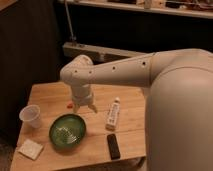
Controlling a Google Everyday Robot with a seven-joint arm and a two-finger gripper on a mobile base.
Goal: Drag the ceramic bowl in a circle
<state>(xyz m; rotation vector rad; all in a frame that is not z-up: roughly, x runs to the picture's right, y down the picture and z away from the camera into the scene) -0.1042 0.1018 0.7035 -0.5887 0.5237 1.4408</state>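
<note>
Pincer [85, 109] points straight down off the end of the white arm [115, 75], over the middle of the wooden tabletop [50, 96]. Its two fingers [76, 108] are splayed apart with a clear gap between them and nothing in it. Holding nothing. Can't tell if the tips touch the wood or sit above it.

Ceramic bowl [67, 131]: dark green, glossy, paler speckled inside. It sits upright on the tabletop just in front of the pincer, slightly toward the left of the view. Bowl's far rim is below the fingertips in the view, and I see no contact. The fingers are behind the rim, not inside the bowl or around it.

Other stuff on the tabletop:
- clear plastic cup [30, 116], upright, left of the bowl, near it but apart
- pale square pad [31, 148], flat at the front left corner, below the cup
- white tube [113, 114], lying down right of the pincer, long axis running roughly front to back
- black slab [113, 146], phone- or remote-shaped, flat in front of the tube, right of the bowl
- small orange bit [68, 105], just left of the pincer

Writing: the tube has some dark print along its side, unreadable. No brand or label legible on the bowl, the cup, or the arm.

Robot's white body [180, 115] fills the right side of the view.
</note>
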